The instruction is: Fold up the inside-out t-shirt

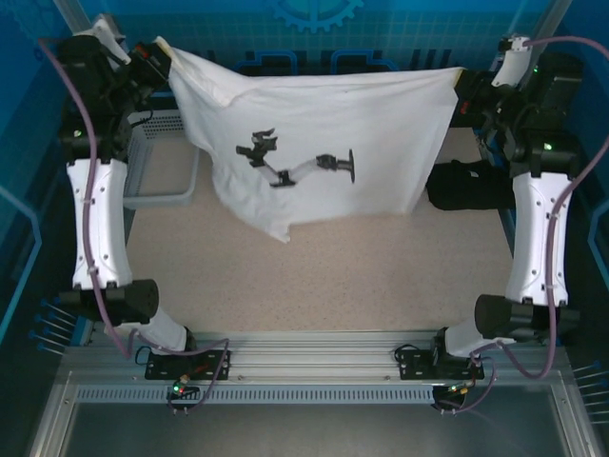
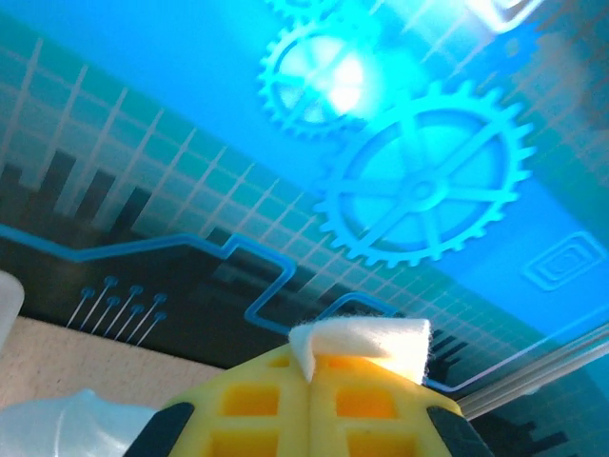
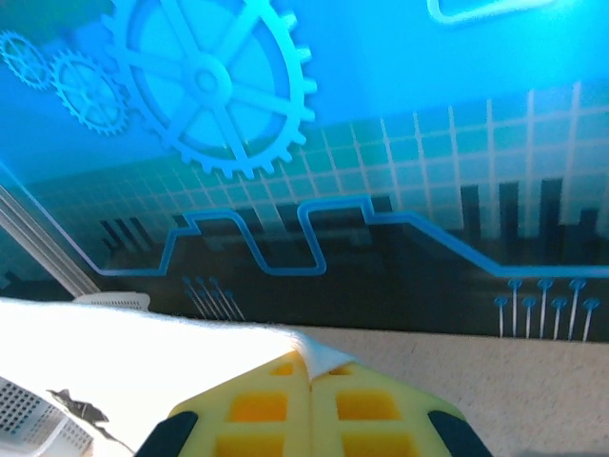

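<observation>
White t-shirt: held up, spread over the table's far side; long axis runs left to right, lowest corner points toward the near edge.
Left gripper: closed on the top left corner.
Right gripper: closed on the top right corner.
Hidden: grey basket and black folded garment are partly covered by cloth.

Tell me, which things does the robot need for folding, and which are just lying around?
For the job: t-shirt, left pincer, right pincer, both pinching its corners.
Just lying about: basket, black garment.
</observation>
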Controlling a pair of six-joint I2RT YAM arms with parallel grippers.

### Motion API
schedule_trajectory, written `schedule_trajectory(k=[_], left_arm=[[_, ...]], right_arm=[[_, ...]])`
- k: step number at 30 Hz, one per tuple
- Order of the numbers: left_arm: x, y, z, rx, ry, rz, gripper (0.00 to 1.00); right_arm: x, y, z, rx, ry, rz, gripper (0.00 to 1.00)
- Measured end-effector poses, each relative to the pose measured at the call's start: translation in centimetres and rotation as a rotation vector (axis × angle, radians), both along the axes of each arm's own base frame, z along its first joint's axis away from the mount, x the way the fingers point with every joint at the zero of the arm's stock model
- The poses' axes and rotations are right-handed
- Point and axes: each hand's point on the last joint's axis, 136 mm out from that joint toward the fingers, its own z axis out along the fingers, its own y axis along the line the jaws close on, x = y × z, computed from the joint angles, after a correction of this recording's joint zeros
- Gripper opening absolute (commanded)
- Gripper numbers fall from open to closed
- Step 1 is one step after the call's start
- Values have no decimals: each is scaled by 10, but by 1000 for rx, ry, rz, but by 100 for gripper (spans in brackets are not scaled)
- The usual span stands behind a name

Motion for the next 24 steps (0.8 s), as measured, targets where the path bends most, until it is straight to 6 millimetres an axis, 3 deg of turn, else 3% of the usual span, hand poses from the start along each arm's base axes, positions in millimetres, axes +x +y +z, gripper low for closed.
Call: schedule_trajectory(k=[4,11,15,19,22,24], left_arm=[[-65,-9,49,18,-130,0,0],[-200,-27,123,72,-401,6,0],[-255,-34,153,105,-526,14,0],[-278,-37,168,126,-587,18,0],[-265,-36,167,124,-571,18,0],[-241,-32,161,119,-534,17,0]], right_arm=[[-53,-4,38,-42,-106,-45,0],[-173,-3,98,-115,-314,-141,0],[-229,2,127,-160,-425,-184,0],[-257,3,143,-191,-486,-216,0],[-254,1,142,-203,-475,-224,0],[-242,-2,139,-209,-454,-226,0]])
